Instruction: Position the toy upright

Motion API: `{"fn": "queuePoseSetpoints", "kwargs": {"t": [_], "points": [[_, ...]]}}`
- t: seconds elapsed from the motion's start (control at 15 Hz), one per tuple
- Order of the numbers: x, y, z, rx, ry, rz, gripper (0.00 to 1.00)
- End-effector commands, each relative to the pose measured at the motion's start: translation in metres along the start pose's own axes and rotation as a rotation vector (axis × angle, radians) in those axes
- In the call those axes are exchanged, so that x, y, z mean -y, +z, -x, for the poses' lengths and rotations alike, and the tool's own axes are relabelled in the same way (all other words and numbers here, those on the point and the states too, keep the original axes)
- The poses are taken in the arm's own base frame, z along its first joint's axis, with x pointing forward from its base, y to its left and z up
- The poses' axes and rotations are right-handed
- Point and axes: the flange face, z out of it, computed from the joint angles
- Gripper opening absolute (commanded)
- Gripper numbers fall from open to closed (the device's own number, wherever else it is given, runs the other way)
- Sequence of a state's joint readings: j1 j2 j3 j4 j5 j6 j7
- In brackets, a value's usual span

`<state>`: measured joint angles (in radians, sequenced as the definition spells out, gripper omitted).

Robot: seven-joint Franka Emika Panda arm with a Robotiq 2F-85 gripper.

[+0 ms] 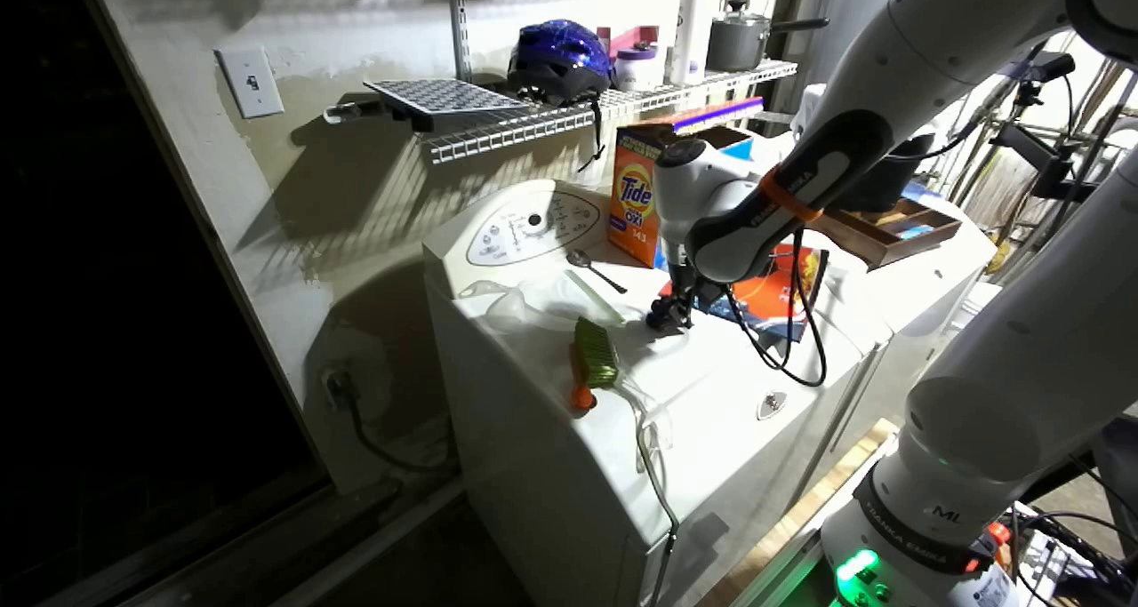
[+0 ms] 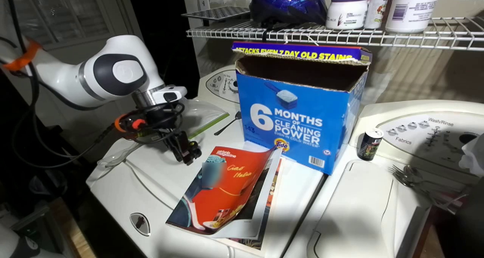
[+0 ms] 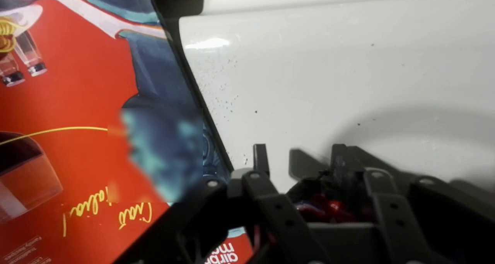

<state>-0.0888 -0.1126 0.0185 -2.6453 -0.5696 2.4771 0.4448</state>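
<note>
Fingertips (image 3: 260,157) stand apart on my gripper (image 3: 299,155); whether I pinch the dark, red-flecked lump (image 3: 325,209) between them, I cannot tell. In an exterior view a green brush lies at my eight o'clock, orange end near the edge of the machine (image 1: 720,371): a sideways nudge could tip it off. Swinging, my cable (image 1: 824,358), at four o'clock, might drag the magazine (image 1: 769,299).
</note>
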Motion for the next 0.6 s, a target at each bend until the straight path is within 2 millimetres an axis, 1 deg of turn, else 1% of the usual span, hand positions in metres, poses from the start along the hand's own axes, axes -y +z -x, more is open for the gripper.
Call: {"fn": "queuePoseSetpoints", "kwargs": {"t": [0.0, 0.13, 0.2, 0.4, 0.53], "points": [[0.0028, 0.0039, -0.0094, -0.019, 0.012, 0.032, 0.16], [0.0030, 0.0062, -0.0113, -0.019, 0.009, 0.044, 0.03], [0.0033, 0.0076, -0.0119, -0.018, 0.004, 0.051, 0.00], [0.0034, 0.0110, -0.0143, -0.014, -0.007, 0.062, 0.00], [0.0029, 0.0098, -0.0148, -0.011, -0.019, 0.065, 0.00]]}}
